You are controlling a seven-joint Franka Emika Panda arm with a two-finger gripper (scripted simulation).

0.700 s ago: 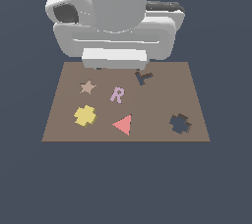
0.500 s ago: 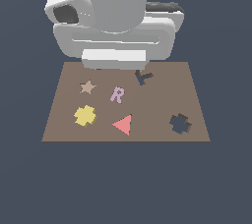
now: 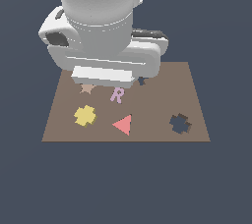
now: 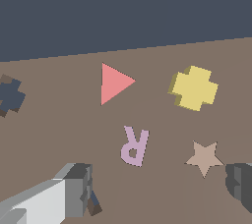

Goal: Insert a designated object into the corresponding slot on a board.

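The yellow cross block (image 3: 85, 115) lies flat on the brown board (image 3: 147, 134), near its front corner at the exterior view's left. It also shows in the wrist view (image 4: 194, 88). The dark cross slot (image 3: 180, 124) is at the board's front on the exterior view's right, and at the wrist view's edge (image 4: 10, 96). My gripper (image 4: 160, 191) is open and empty, its fingers (image 4: 74, 193) spread either side of the pink R (image 4: 134, 145). It hovers above the board's rear, away from the cross block. In the exterior view the arm hides the fingers.
A red triangle (image 3: 123, 124) lies between the cross block and the slot. The pink R (image 3: 117, 95) and a tan star (image 3: 87, 89) lie just under the arm's hand (image 3: 103, 75). The arm partly covers a small dark cutout (image 3: 141, 80).
The arm has come forward and lower over the board's rear, toward the exterior view's left, now covering part of the star and the small dark cutout. The pieces have not moved.
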